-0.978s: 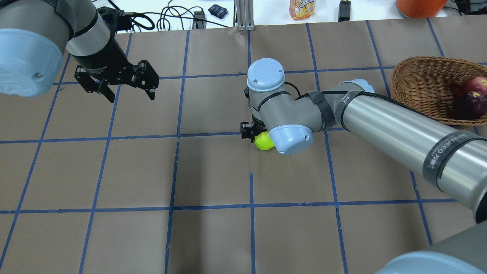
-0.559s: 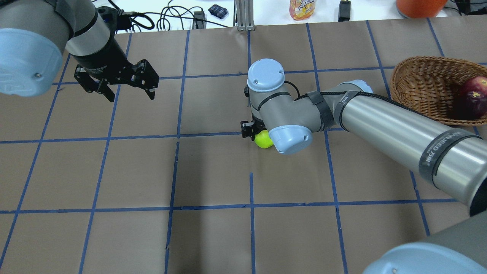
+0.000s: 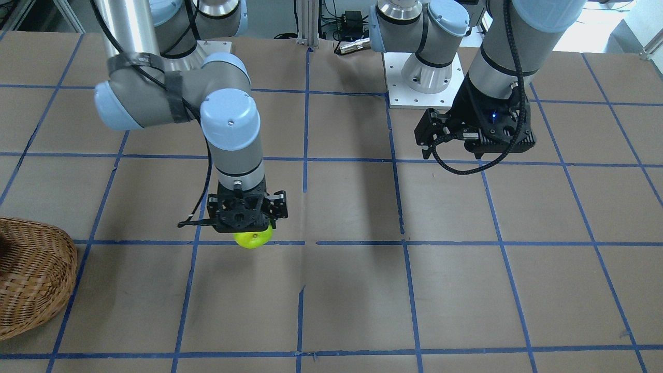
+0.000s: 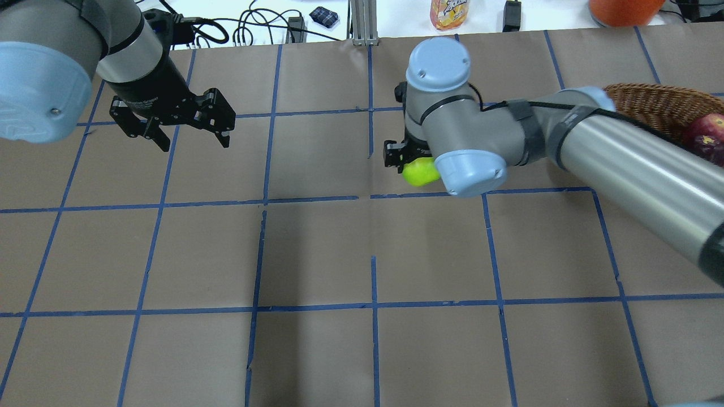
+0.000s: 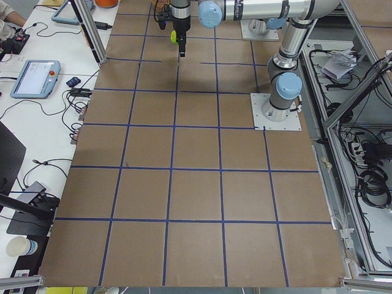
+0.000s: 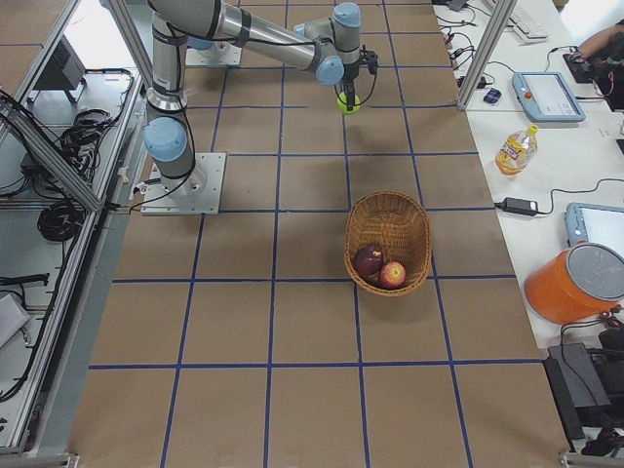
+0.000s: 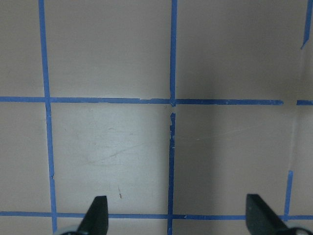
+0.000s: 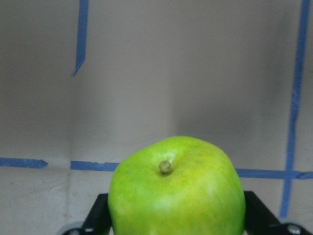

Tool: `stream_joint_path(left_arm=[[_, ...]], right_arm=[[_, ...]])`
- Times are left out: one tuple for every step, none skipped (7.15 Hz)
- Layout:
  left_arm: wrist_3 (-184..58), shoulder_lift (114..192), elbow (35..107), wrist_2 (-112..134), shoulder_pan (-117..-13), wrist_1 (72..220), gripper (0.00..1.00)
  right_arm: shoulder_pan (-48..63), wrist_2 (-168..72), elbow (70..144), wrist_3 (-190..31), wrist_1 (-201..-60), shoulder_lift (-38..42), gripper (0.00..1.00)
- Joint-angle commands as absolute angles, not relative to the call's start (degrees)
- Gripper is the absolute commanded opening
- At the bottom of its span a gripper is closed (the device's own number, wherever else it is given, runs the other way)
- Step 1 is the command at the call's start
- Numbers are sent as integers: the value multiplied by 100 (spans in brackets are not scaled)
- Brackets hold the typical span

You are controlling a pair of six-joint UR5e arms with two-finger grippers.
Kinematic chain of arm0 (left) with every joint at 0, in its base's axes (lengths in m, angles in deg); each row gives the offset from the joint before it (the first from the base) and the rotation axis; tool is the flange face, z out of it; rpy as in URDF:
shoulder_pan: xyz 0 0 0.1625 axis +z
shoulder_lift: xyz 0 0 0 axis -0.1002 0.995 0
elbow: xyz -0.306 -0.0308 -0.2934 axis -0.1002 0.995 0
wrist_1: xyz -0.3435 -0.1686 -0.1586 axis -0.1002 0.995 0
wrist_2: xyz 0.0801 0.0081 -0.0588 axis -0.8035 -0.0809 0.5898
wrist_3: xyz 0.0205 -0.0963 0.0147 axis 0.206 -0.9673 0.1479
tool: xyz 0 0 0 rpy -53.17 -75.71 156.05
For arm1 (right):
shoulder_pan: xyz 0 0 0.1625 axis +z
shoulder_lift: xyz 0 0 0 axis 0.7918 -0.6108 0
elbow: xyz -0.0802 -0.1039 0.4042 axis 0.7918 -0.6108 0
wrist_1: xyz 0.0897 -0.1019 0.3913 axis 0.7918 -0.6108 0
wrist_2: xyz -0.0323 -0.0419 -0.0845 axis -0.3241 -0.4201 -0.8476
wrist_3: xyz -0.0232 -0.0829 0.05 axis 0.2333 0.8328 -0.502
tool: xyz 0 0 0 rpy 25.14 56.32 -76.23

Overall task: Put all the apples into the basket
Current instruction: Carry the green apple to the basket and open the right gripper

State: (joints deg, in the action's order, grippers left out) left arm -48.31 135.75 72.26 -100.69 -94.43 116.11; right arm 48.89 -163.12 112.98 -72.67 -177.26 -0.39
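My right gripper (image 3: 246,228) is shut on the lime green apple (image 4: 419,171) and holds it above the table; the right wrist view shows the apple (image 8: 176,191) between the two fingers, stem up. The wicker basket (image 4: 645,99) stands at the table's right side, partly behind my right arm. Inside the basket (image 6: 395,210) lie the maroon apple (image 6: 369,261) and the red apple (image 6: 393,275). My left gripper (image 4: 195,138) is open and empty, hovering over the far left of the table, well away from the apple.
Beyond the table's far edge stand a yellow drink bottle (image 4: 449,12), an orange bucket (image 4: 622,8) and loose cables (image 4: 249,28). An aluminium post (image 4: 362,22) rises at the far edge. The brown paper table carries a blue tape grid (image 4: 373,305).
My right gripper has lifted the green apple off the table and carried it away from the robot and a little right, toward the basket. The left arm has not moved.
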Motion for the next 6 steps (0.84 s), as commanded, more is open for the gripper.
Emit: stream_joint_path(left_arm=[[-4831,13576,7223,-10064,-9452,11613,100],[-4831,13576,7232,-10073,-9443,11613,100],[-4831,13576,7232,-10064,-9443,11613,100],[-4839,13576,7241,-10064,-9443,11613,100],[-4831,13576,7223,-10064,-9452,11604,100],[-4831,13576,7223,-10064,-9443,11604,100]], right_arm=[[3526,-16320,10365,-6525,-16296,-603,0],[2762,-16329,10011,-5919,-16089,-543,0],[2102,-16312,9947,-5173,-16174,-299,0],[1573,-16303,9868,-4643,-16323,87,0],[1272,-16294,9867,-4568,-16646,334,0],[1243,-16311,9885,-4489,-16867,545,0]])
